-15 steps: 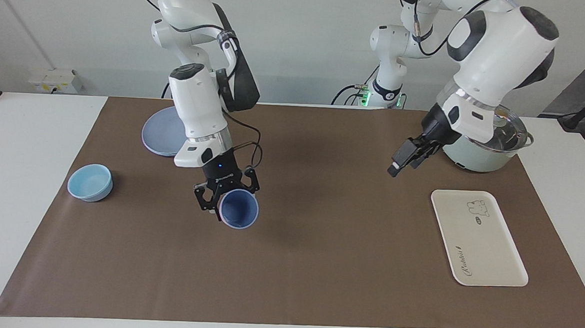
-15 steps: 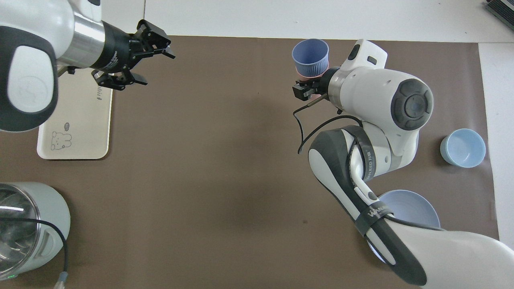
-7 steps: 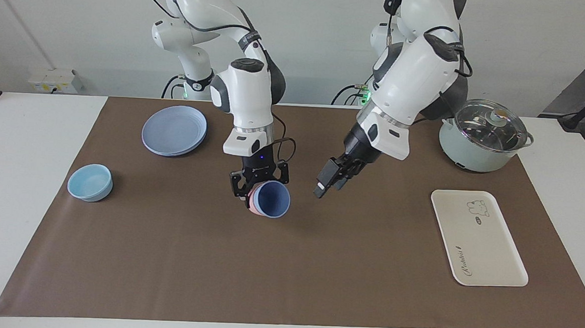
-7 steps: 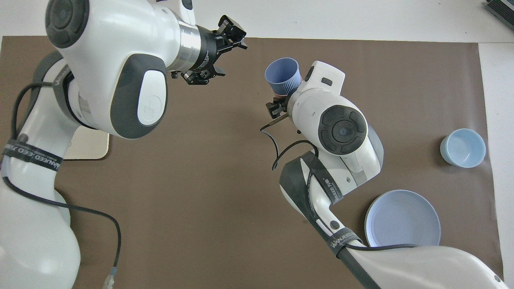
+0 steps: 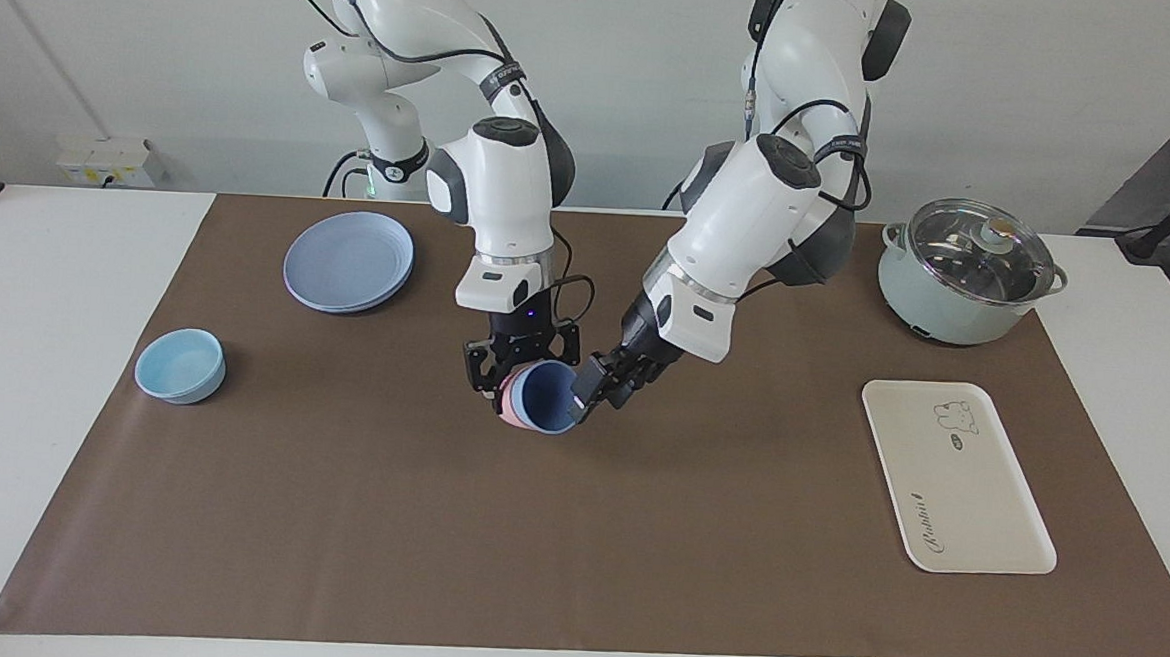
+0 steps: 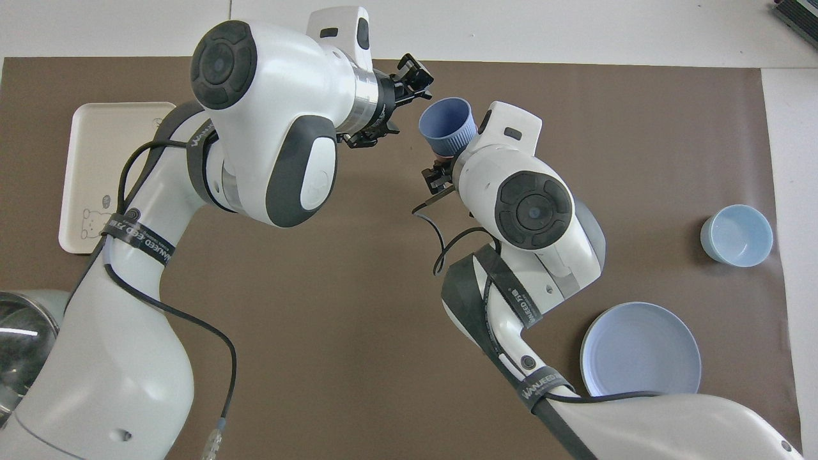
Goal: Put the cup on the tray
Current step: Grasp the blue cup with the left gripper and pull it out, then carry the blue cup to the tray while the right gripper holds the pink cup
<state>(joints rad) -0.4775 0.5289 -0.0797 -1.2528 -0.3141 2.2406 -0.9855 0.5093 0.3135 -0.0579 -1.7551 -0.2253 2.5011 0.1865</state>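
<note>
Two end effectors flank raised cup (image 5: 547, 398), left (image 5: 597, 387) just short of rim.

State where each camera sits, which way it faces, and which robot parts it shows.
Facing view: high across the table, looking toward the robots; both arms and bases show, right gripper holding the nested blue cup and pink cup, left gripper near the cup's rim.
Overhead view: above the robots' end, looking steeply down; both arms enter from the bottom.
Shared: cup, tray, plate, bowl.
</note>
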